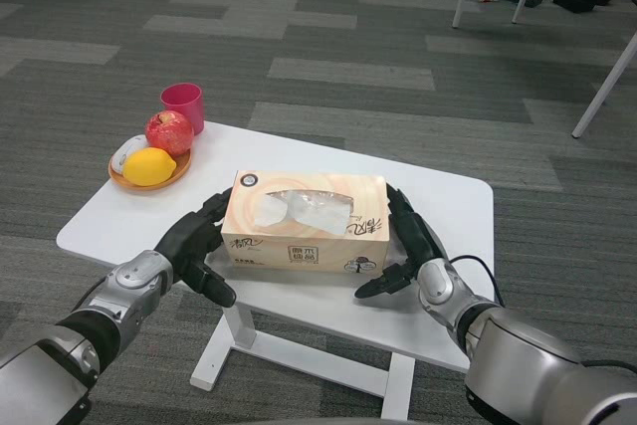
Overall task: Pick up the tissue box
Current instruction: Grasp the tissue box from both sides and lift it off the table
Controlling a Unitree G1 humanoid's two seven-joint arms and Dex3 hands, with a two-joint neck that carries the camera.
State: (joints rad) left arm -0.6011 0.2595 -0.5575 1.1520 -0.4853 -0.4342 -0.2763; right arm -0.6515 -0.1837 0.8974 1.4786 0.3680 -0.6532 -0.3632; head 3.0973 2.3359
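Note:
A beige tissue box (305, 224) with printed characters and a torn oval opening on top lies on the white table (448, 208), near its middle. My left hand (194, 244) lies against the box's left end, fingers stretched along that side. My right hand (406, 246) lies against the right end, thumb pointing inward near the front corner. Both palms flank the box; its base looks level with the tabletop, and I cannot tell whether it is lifted.
An orange plate (149, 175) at the table's far left holds a red apple (169, 131), a lemon (149, 166) and a white object. A pink cup (183, 106) stands behind it. Grey carpet surrounds the small table; furniture legs stand far back.

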